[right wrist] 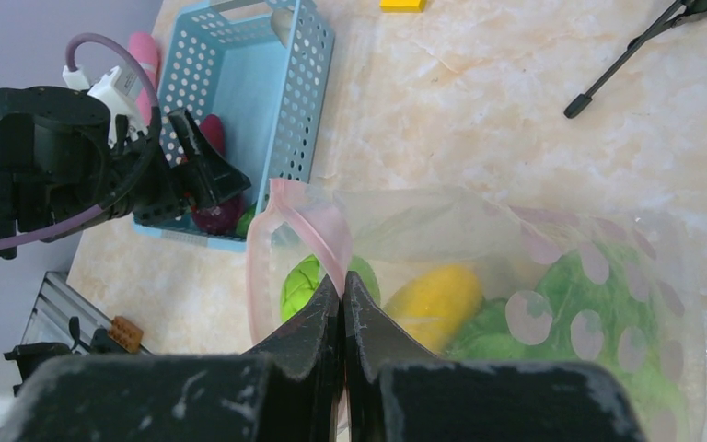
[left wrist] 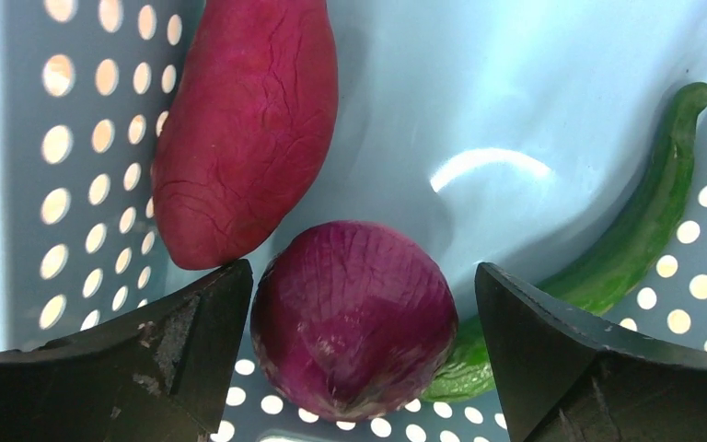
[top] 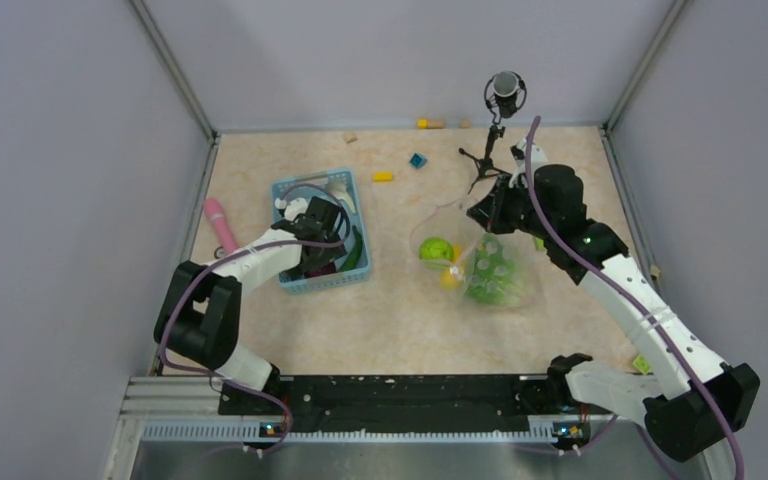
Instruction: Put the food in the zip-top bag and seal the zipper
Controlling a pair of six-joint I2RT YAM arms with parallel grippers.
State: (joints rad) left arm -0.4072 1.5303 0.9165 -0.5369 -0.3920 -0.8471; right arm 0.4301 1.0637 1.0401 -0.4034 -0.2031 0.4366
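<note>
Partway through: pinching the zipper (right wrist: 281, 239) of the zip-top bag (right wrist: 515, 276) in the closed right gripper (right wrist: 342, 304), lettuce (right wrist: 598, 313), lime (right wrist: 304, 281) and yellow citrus (right wrist: 433, 299) already inside; straddling the purple onion (left wrist: 350, 322) in the basket (left wrist: 515, 74) with the left gripper (left wrist: 361, 276) spread wide; yet to bag onion, sweet potato (left wrist: 249, 120), cucumber (left wrist: 644, 221), then seal.

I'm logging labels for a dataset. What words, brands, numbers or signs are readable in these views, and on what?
No readable text in any view.
The zip-top bag has pale dots only, no lettering.
The light blue basket is plain and perforated, with no label.
</note>
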